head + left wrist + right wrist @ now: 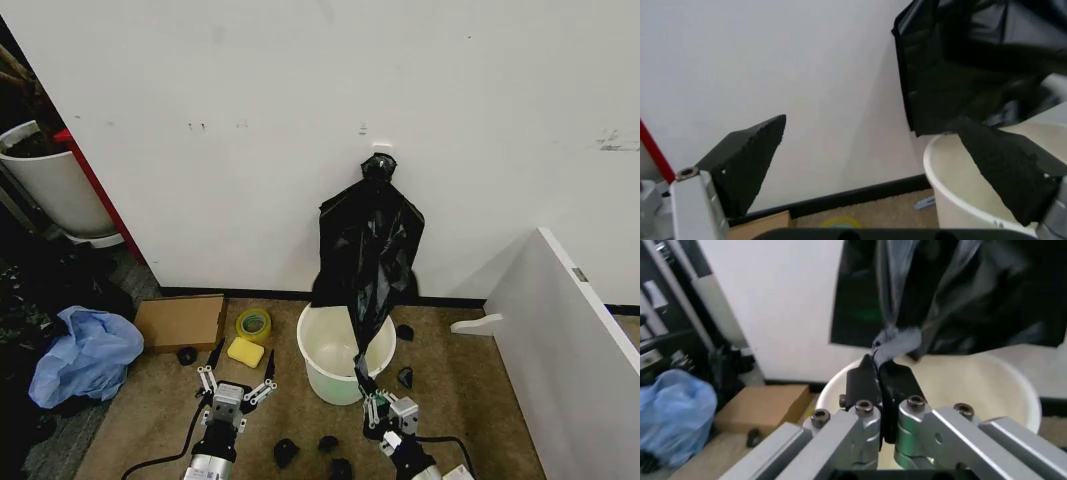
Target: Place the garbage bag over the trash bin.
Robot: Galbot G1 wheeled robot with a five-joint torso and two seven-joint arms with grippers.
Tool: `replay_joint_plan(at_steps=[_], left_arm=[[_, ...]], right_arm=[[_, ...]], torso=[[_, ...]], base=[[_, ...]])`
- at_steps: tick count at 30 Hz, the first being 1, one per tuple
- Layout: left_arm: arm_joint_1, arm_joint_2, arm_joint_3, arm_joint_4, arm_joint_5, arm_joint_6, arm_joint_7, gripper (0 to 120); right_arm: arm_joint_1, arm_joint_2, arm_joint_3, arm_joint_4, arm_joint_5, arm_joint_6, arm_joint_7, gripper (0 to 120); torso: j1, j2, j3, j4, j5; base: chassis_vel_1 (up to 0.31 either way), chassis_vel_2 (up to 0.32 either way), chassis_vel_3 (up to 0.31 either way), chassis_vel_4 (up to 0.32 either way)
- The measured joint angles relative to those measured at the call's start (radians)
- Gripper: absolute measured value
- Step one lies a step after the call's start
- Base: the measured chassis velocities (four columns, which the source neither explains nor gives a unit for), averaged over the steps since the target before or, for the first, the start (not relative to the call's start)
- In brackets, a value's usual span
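Pinching the lower tip of the garbage bag (366, 262) with the right end effector (373, 402), pads together on a twisted strand of the plastic, clearest in the right wrist view (879, 377). Hanging from a hook on the wall (300, 120), top knotted there, body draping straight down, bottom end trailing over the near rim of the trash bin (322, 368). Long axis of bag near vertical, leaning slightly toward the robot at the bottom where clamped; mouth orientation hard to tell, film bunched and twisted. Bin standing upright on the floor (470, 420) against the wall, directly below the bag, open top facing up, inside bare. Right end effector just in front of the bin, touching bag, not bin. Left end effector (238, 378) raised above the floor to the left of the bin, jaws spread wide, holding nothing; left wrist view shows bin rim (933, 170) just beside one pad (1003, 165) and bag edge (953, 65) above. Right arm nearer to bag; left nearer to bin's left rim. Probable next need: bag opened and stretched around rim, so the free left side matters. Also nearby, unrelated: yellow sponge (246, 351), tape roll (253, 324), cardboard box (180, 322), blue plastic heap (85, 352).
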Motion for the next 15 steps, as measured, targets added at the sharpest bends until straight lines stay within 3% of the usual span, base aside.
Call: replay_joint_plan(at_steps=[7, 11, 14, 15], left_arm=[[-0.116, 0.126, 0.049, -0.048, -0.182, 0.087, 0.031, 100], [-0.285, 0.308, 0.114, -0.095, -0.368, 0.183, 0.046, 100], [-0.411, 0.412, 0.194, -0.118, -0.498, 0.246, 0.044, 100], [-0.411, 0.412, 0.194, -0.118, -0.498, 0.246, 0.044, 100]], right_arm=[[0.064, 0.000, 0.024, -0.006, -0.028, -0.013, 0.035, 0], [0.106, -0.015, 0.029, -0.024, -0.128, 0.010, 0.043, 0], [0.134, -0.022, 0.018, -0.034, -0.151, 0.015, 0.043, 0], [0.134, -0.022, 0.018, -0.034, -0.151, 0.015, 0.043, 0]], torso=[[0.000, 0.000, 0.000, 0.0001, 0.0000], [0.000, 0.000, 0.000, -0.0002, 0.0000], [0.000, 0.000, 0.000, 0.0005, 0.0002], [0.000, 0.000, 0.000, 0.0005, 0.0002]], base=[[0.000, 0.000, 0.000, 0.000], [0.000, 0.000, 0.000, 0.000], [0.000, 0.000, 0.000, 0.000], [0.000, 0.000, 0.000, 0.000]])
